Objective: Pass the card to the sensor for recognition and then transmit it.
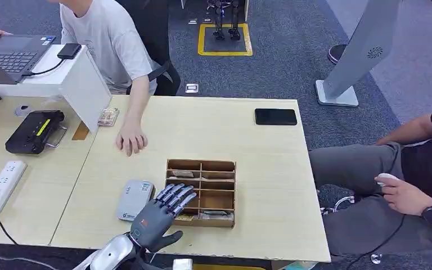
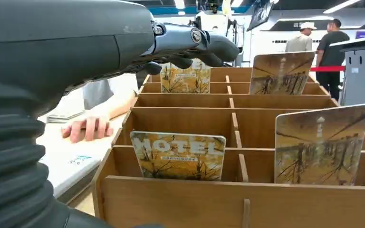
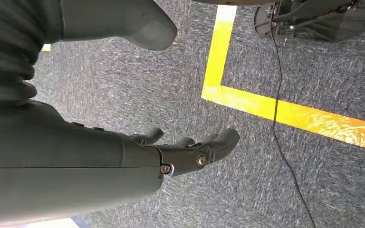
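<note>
Your left hand (image 1: 160,216) hovers, fingers spread and empty, over the wooden box's (image 1: 201,193) left edge; the sensor (image 1: 135,199) lies just left. Upright cards (image 2: 178,155) look thin, stiff, slick: pinch the top edge. Right hand (image 3: 180,154) hangs loosely open.

The word "MOTEL" stands in large pale letters on the yellow card (image 2: 178,154) in the near compartment of the wooden box (image 2: 228,199). Below it runs a line of small print, too small to read. Markings on the other cards are blurred.
</note>
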You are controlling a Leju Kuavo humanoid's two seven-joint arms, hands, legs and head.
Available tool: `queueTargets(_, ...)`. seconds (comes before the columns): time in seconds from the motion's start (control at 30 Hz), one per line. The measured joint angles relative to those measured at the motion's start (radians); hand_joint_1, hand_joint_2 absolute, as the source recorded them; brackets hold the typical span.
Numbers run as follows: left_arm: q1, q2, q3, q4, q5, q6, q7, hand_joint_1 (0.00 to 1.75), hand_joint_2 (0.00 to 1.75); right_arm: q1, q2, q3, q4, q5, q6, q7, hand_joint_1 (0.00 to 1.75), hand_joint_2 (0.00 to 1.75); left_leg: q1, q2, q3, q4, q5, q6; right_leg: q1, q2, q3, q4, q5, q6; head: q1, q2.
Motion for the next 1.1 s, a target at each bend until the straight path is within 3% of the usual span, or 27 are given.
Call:
queueTargets(0.73, 0.000, 0.007, 0.000, 0.011, -0.026, 0.002, 0.011, 0.00, 1.75, 0.000, 0.000, 0.000, 0.000, 0.002, 0.000, 0.003, 0.00, 1.75, 0.000, 0.000, 0.000, 0.000, 0.000, 0.000, 0.000, 0.000, 0.000, 0.000, 0.000, 0.000, 0.000, 0.000)
queueTargets(0.77, 0.000, 0.007, 0.000, 0.011, -0.027, 0.002, 0.011, 0.12, 1.75, 0.000, 0.000, 0.000, 0.000, 0.002, 0.000, 0.003, 0.00, 1.75, 0.000, 0.000, 0.000, 0.000, 0.000, 0.000, 0.000, 0.000, 0.000, 0.000, 0.000, 0.000, 0.000, 0.000)
queueTargets(0.8, 0.000, 0.007, 0.000, 0.011, -0.028, 0.002, 0.013, 1.52, 1.75, 0.000, 0.000, 0.000, 0.000, 0.003, 0.000, 0.003, 0.00, 1.75, 0.000, 0.000, 0.000, 0.000, 0.000, 0.000, 0.000, 0.000, 0.000, 0.000, 0.000, 0.000, 0.000, 0.000)
queueTargets(0.83, 0.000, 0.007, 0.000, 0.011, -0.029, 0.001, 0.015, 1.75, 1.75, 0.000, 0.000, 0.000, 0.000, 0.003, 0.000, 0.003, 0.00, 1.75, 0.000, 0.000, 0.000, 0.000, 0.000, 0.000, 0.000, 0.000, 0.000, 0.000, 0.000, 0.000, 0.000, 0.000)
queueTargets(1.1, 0.000, 0.007, 0.000, 0.011, -0.030, -0.001, 0.017, 1.75, 1.75, -0.001, 0.000, -0.001, 0.000, 0.004, 0.000, 0.003, 0.00, 1.75, 0.000, 0.000, 0.000, 0.000, 0.000, 0.000, 0.000, 0.000, 0.000, 0.000, 0.000, 0.000, 0.000, 0.000)
